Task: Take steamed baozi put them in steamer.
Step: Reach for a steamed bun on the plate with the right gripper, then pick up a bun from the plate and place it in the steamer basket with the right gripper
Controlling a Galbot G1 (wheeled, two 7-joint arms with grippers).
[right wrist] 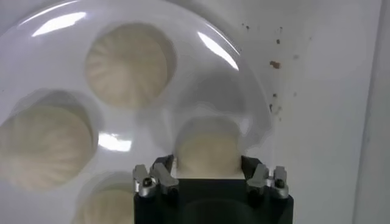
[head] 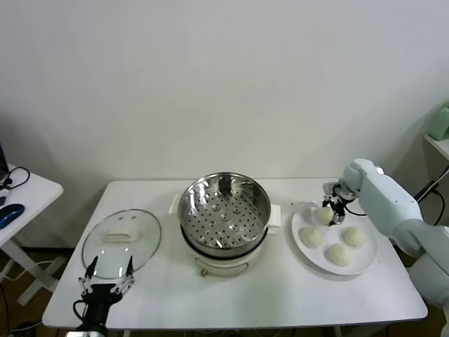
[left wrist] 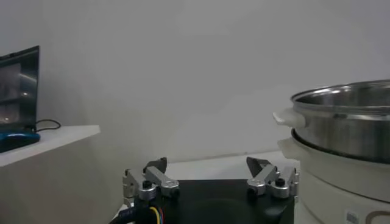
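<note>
Left gripper [head: 106, 288] parked at the table's near edge, about 7 o'clock from the steamer, fingers spread wide with nothing between them; the left wrist view shows the same open jaws [left wrist: 211, 178], steamer wall [left wrist: 347, 122] off to the side. Just beyond it the glass lid [head: 121, 241] lies flat on the table [head: 280, 298], at 9 o'clock of the steamer. Steamer [head: 224, 210] sits mid-table on its white base, basket holding no buns. Plate [head: 309, 254] at 3 o'clock of the steamer, near it but apart, holds all four baozi: nearest one [head: 339, 254], then two side by side [head: 311, 236] and [head: 353, 236], and the farthest baozi [head: 323, 215] at the plate's 11 o'clock. Right gripper [head: 334, 208] is down over that farthest bun; in the right wrist view its fingers [right wrist: 161, 176] sit one each side of the bun [right wrist: 206, 148], contact looks close but full grip cannot be told. Bun on the plate, not lifted.
</note>
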